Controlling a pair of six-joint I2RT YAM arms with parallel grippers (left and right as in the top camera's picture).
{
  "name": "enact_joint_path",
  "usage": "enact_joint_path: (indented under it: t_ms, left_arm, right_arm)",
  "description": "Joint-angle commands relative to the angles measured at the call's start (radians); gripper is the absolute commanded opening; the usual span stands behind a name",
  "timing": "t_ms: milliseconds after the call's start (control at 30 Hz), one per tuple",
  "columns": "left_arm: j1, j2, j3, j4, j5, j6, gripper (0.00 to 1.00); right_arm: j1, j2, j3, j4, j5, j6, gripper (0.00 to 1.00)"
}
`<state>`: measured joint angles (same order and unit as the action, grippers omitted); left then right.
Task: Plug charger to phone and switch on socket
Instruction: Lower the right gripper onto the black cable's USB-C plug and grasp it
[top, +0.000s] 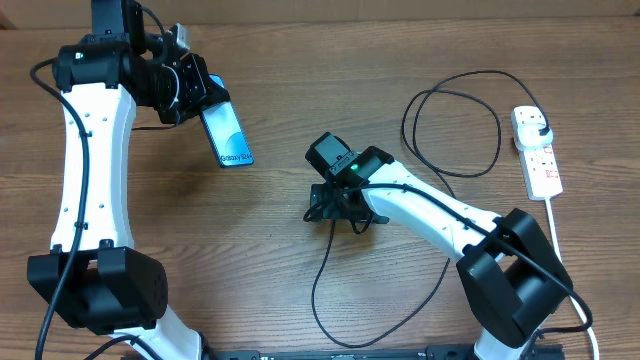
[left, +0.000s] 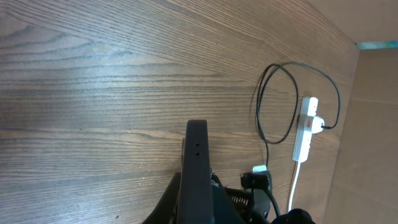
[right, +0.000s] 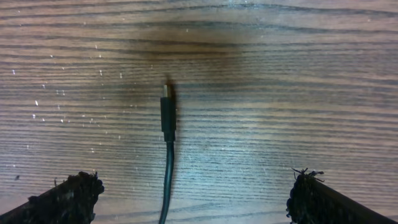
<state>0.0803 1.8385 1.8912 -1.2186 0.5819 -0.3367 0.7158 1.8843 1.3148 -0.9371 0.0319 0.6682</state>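
1 thin black charger (right: 168, 168) is lying looped over the worktop (top: 300, 60). Its far end is running toward the socket (top: 541, 160) at the right edge, and its tip (right: 166, 99) is resting flat on the wood. The cable is looking light and limp, so it is likely going to flop and trail. The short stiff connector body just behind the metal end is seeming the 1 sound place to pinch, leaving the end free to enter the port. The right gripper (right: 196, 202) is hovering over that tip with its jaws spread wide, holding nothing. Well apart to the left, the left gripper (top: 205, 100) is clamping the phone (top: 228, 135) by its top end, tilted. It is probably smooth, slippery and breakable.
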Motion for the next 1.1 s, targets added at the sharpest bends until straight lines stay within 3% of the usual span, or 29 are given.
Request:
enact_joint_path:
  t_ms: [0, 333, 433, 533, 667, 1067]
  left_arm:
    - [-0.002, -0.007, 0.007, 0.004, 0.010, 0.020, 0.04]
    - [-0.002, -0.007, 0.007, 0.004, 0.010, 0.020, 0.04]
    - [-0.002, -0.007, 0.007, 0.004, 0.010, 0.020, 0.04]
    - [-0.002, -0.007, 0.007, 0.004, 0.010, 0.020, 0.04]
    - [-0.002, -0.007, 0.007, 0.004, 0.010, 0.020, 0.04]
    - [-0.002, -0.007, 0.007, 0.005, 0.010, 0.020, 0.04]
  right_arm:
    - [0.002, 0.061, 0.035, -0.023, -0.011, -0.016, 0.99]
    - [0.003, 0.142, 0.119, -0.089, -0.018, -0.019, 0.98]
    - [0.003, 0.143, 0.119, -0.089, -0.017, -0.023, 0.87]
    - [0.003, 0.149, 0.119, -0.090, -0.018, -0.045, 0.66]
    - [0.003, 0.174, 0.119, -0.096, -0.018, -0.072, 0.57]
    - [0.003, 0.194, 0.119, -0.074, -0.026, -0.098, 0.55]
